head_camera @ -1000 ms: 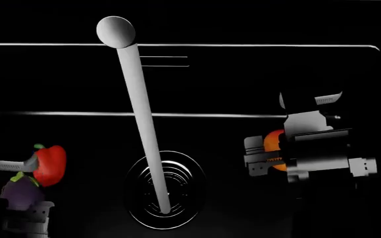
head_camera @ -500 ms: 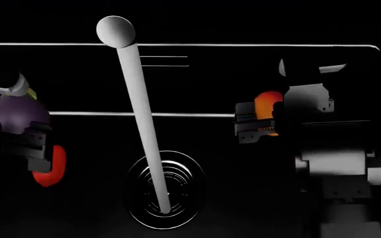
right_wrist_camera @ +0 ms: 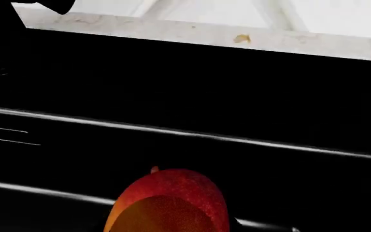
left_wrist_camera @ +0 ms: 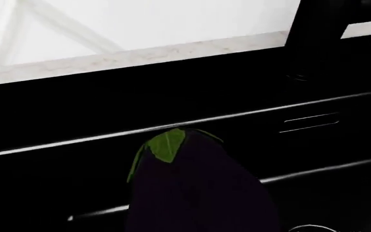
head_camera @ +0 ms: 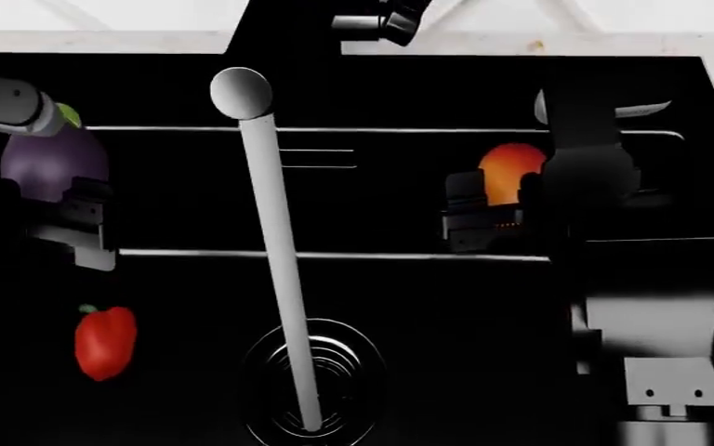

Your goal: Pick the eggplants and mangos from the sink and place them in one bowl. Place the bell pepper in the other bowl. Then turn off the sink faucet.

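Nearest, the round ringed chrome drain is sitting in the floor of the large black rectangular sink, and the slim grey stream of water from the faucet is falling into it. To the left, the small glossy red bell pepper with its short green stem is lying loose on the sink floor, well apart from both arms.

Farther back on the left, the left gripper is pinching the plump dark purple eggplant between its jaws; the light green cap is facing the far side. The left wrist view is showing the same eggplant filling the near part of the frame.

On the right, the right gripper is holding the smooth orange-yellow mango, jaws pressed on it. The right wrist view is showing the mango with its red blush.

Farthest, the faucet's black base is sitting near the sink's far rim, and the pale speckled counter is running behind.
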Motion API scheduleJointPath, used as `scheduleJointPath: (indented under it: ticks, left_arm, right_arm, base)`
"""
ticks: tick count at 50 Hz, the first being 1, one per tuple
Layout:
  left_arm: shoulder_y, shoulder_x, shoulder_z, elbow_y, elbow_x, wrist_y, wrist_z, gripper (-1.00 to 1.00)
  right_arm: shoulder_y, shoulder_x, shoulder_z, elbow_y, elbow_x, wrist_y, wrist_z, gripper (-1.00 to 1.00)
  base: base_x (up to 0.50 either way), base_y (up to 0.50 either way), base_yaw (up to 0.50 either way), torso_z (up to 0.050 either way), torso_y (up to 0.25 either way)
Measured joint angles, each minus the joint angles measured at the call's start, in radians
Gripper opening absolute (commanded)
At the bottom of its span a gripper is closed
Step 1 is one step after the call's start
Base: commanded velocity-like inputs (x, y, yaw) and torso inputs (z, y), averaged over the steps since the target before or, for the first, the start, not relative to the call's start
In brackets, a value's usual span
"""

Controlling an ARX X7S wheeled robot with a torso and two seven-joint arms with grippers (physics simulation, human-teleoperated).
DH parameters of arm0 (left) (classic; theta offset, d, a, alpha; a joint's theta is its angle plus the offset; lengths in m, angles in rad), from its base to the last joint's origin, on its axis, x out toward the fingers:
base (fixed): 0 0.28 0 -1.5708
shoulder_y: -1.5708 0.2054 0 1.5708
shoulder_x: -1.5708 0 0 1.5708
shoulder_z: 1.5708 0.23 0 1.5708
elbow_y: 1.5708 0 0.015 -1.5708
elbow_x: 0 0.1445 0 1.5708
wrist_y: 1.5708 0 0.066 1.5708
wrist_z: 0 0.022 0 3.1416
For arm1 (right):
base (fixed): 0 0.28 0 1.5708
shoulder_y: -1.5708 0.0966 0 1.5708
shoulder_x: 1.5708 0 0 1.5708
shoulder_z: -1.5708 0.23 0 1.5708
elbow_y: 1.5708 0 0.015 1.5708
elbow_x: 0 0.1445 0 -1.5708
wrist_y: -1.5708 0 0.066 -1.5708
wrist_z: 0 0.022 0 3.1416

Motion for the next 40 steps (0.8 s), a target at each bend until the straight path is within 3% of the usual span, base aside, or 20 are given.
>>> scheduleJointPath:
  ticks: [40]
  left_arm:
    - [0.028, 0.0, -0.002, 0.019, 0.016, 0.066, 0.023, -1.0]
  right_arm:
    - [-0.056, 0.004, 0.058, -0.09, 0.032, -0.012, 0.053, -1.0]
  base:
    - [0.0, 0.0, 0.0, 0.002, 0.215]
